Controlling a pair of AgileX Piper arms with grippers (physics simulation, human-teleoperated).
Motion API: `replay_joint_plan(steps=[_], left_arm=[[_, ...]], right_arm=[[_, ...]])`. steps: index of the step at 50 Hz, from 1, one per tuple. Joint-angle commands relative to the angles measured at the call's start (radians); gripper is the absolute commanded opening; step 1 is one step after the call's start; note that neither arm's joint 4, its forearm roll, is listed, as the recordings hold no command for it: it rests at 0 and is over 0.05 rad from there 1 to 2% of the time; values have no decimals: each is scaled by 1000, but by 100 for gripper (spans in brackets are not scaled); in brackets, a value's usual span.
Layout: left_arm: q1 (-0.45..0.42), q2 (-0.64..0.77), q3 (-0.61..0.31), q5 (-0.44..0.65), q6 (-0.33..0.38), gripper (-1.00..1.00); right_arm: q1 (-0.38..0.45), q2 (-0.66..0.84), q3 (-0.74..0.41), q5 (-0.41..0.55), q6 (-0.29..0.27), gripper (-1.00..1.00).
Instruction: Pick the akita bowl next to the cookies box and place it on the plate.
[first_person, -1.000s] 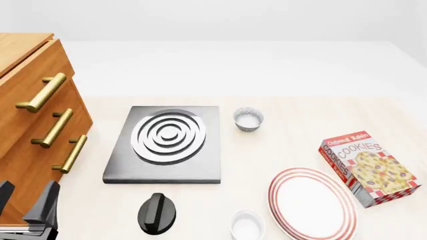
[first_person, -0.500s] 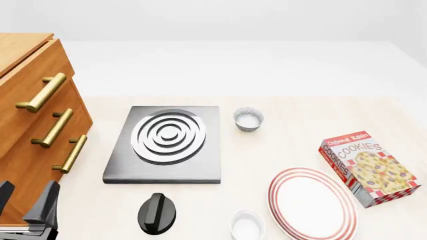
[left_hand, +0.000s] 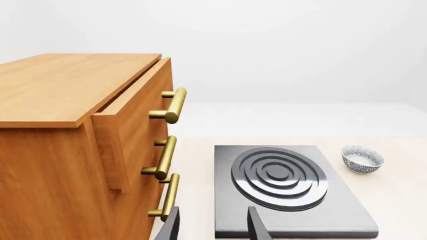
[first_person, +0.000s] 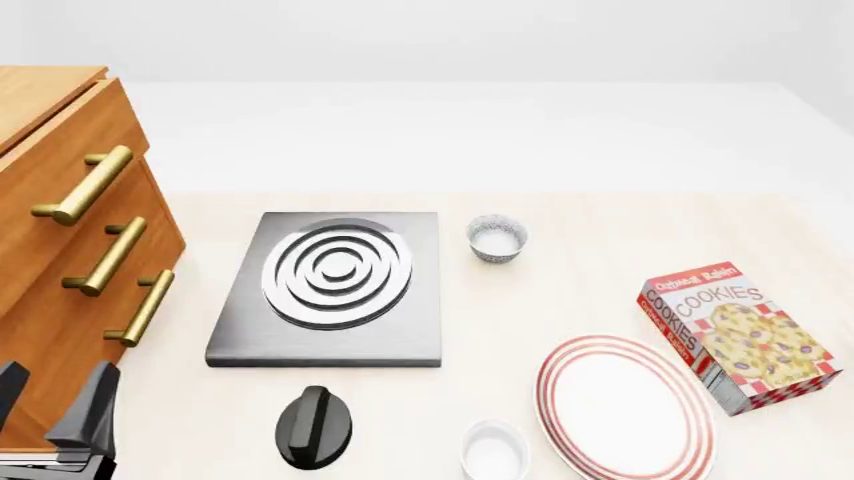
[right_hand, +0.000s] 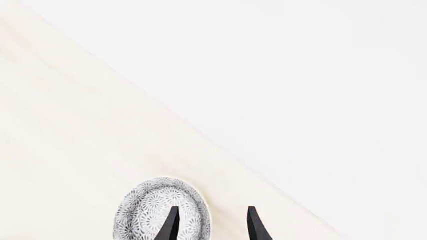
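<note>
**A:** Since the plate (first_person: 554, 385) lies bare, is anything done yet?

**B:** No. The left gripper (left_hand: 213, 227) and right gripper (right_hand: 212, 227) both have fingers apart and hold nothing. The right one looks onto an akita bowl (right_hand: 150, 207), likely the target, which the front view does not show.

**A:** Room to move?

**B:** That bowl sits near the table (right_hand: 67, 125) edge. The cookies box (first_person: 741, 335) stands at the plate's 2 o'clock, and the twin bowl (first_person: 497, 238) at the stove's (first_person: 334, 285) 3 o'clock. The ground between them is open.

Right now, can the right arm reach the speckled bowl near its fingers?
Probably yes. The bowl sits close in front of the open right gripper, and nothing shows between them to block it.
</note>
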Motion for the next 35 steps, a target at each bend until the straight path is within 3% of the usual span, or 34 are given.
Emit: replay_joint_plan(steps=[1, 27, 28, 35], left_arm=[[0, 0, 0, 0, 0, 100], [0, 0, 0, 0, 0, 100], [0, 0, 0, 0, 0, 100], [0, 0, 0, 0, 0, 100]], right_arm=[[7, 39, 19, -35, 10, 100], [33, 67, 39, -63, 9, 100], [26, 70, 34, -61, -4, -100], [42, 57, 55, -73, 0, -100]])
